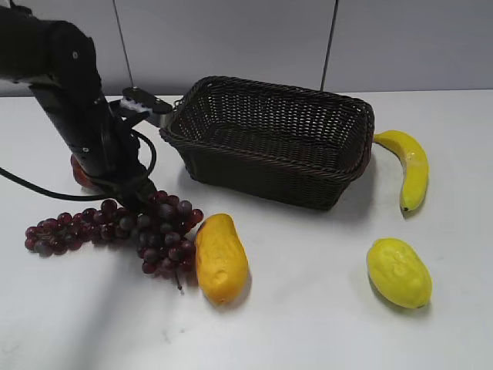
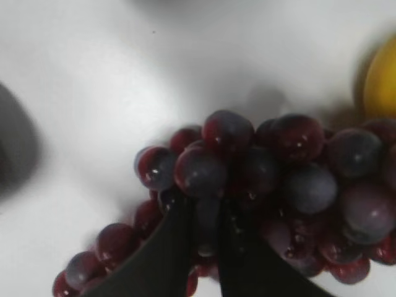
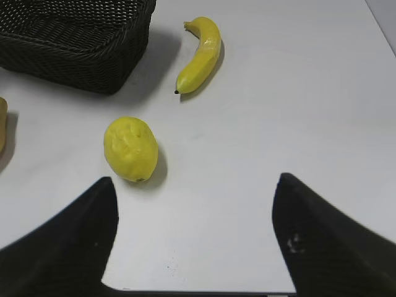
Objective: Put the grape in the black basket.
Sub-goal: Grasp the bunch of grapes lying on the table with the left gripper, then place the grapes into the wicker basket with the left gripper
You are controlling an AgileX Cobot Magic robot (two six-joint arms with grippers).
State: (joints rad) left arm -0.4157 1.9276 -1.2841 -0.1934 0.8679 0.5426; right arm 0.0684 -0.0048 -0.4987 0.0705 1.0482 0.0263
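Grape [image 1: 115,227]: bunch lying on the white counter [image 1: 308,308], left of the black basket [image 1: 269,139], beside a yellow mango [image 1: 221,258]. Left claw [image 2: 207,247]: narrowed, fingers pressed among the berries. Right claw [image 3: 195,229]: spread wide, holding nothing, above the counter near a lemon [image 3: 130,148].

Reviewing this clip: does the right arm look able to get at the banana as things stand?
Probably yes. The right gripper is open over bare table, and the banana lies ahead of it beside the black basket, with only the yellow fruit off to one side.
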